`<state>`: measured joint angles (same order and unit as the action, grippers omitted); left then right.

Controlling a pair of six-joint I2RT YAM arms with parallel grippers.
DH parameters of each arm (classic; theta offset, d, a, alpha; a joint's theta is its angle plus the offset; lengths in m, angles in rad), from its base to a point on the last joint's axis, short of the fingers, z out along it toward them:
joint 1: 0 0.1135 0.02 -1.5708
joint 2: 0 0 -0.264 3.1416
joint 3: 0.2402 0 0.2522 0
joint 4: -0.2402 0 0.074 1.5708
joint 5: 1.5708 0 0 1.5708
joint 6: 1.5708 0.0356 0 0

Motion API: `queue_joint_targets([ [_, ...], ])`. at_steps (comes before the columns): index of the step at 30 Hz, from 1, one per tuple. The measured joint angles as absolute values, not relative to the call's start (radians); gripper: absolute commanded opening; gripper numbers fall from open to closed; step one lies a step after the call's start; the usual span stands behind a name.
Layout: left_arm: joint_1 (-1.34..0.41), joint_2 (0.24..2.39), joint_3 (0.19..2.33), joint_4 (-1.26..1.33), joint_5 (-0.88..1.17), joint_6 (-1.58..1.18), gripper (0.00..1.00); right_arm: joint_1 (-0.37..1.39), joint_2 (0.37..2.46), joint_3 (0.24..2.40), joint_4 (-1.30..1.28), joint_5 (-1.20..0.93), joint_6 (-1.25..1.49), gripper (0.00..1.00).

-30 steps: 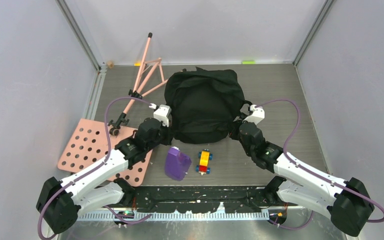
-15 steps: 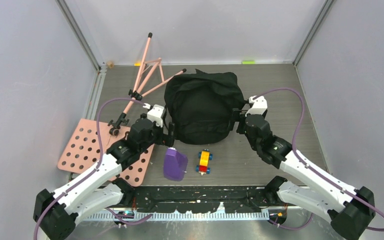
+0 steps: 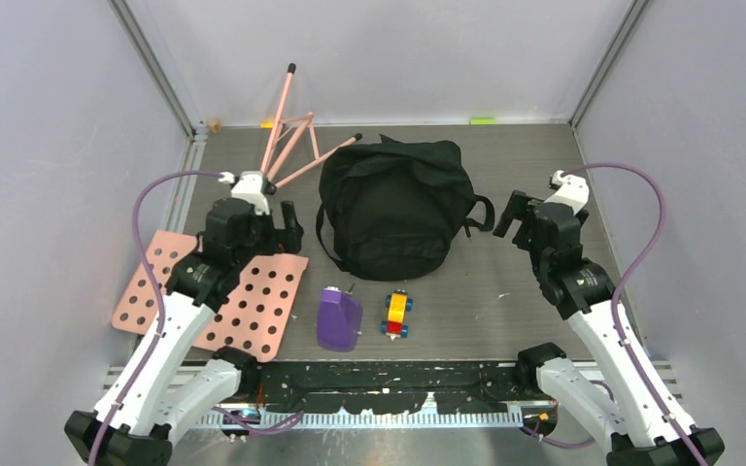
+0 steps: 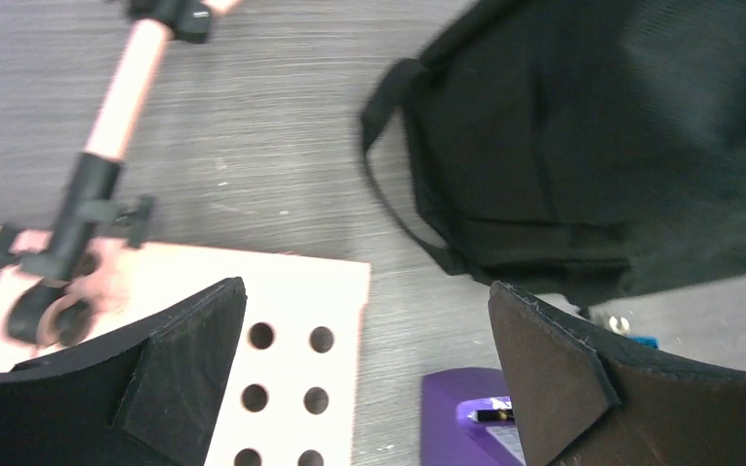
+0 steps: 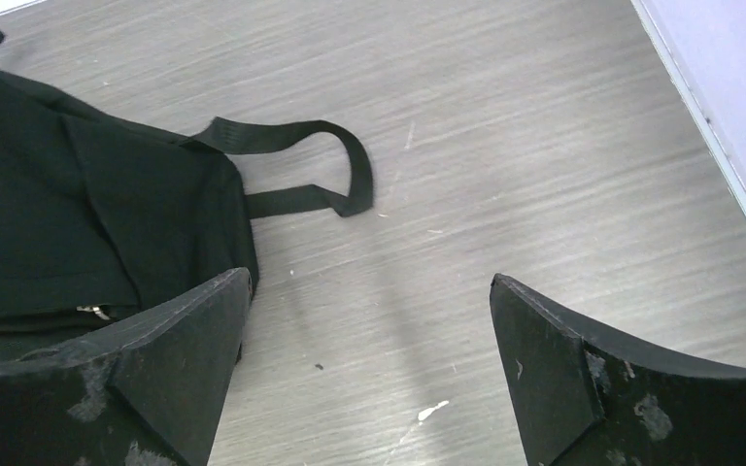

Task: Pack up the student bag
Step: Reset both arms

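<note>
Black soft fabric: your student bag (image 3: 393,209) lies slumped mid-table (image 3: 544,155), nearly round, with no clear long axis and a strap loop trailing out on each side. Your left gripper (image 4: 364,291) and right gripper (image 5: 369,282) both stand spread wide, holding nothing, clear of the bag on either flank. A smooth purple bottle (image 3: 338,318) and a blocky toy car (image 3: 396,314) sit nearer you.

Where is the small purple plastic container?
In the top view, the purple container lies between the pink perforated board and the colourful brick toy car, in front of the black fabric backpack.
</note>
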<state>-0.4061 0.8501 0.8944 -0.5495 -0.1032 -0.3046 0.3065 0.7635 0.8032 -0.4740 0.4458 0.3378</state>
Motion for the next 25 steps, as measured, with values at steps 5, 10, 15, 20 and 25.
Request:
queue_joint_targets([
  [5, -0.266, 0.799, 0.914, -0.605, -0.117, -0.297, 1.0, 0.211, 0.751, 0.831, -0.535, 0.405, 0.365, 1.0],
  [10, -0.26, 0.685, 0.916, -0.596, -0.172, -0.254, 1.0, 0.176, 0.652, 0.832, -0.538, 0.402, 0.368, 1.0],
  [15, -0.26, 0.598, 0.912, -0.584, -0.236, -0.228, 1.0, 0.175, 0.491, 0.757, -0.451, 0.412, 0.356, 1.0],
  [20, -0.26, 0.565, 0.907, -0.583, -0.259, -0.227, 1.0, 0.175, 0.458, 0.725, -0.419, 0.418, 0.342, 1.0],
  [25, -0.26, 0.577, 0.902, -0.585, -0.258, -0.228, 1.0, 0.175, 0.458, 0.723, -0.415, 0.418, 0.337, 1.0],
])
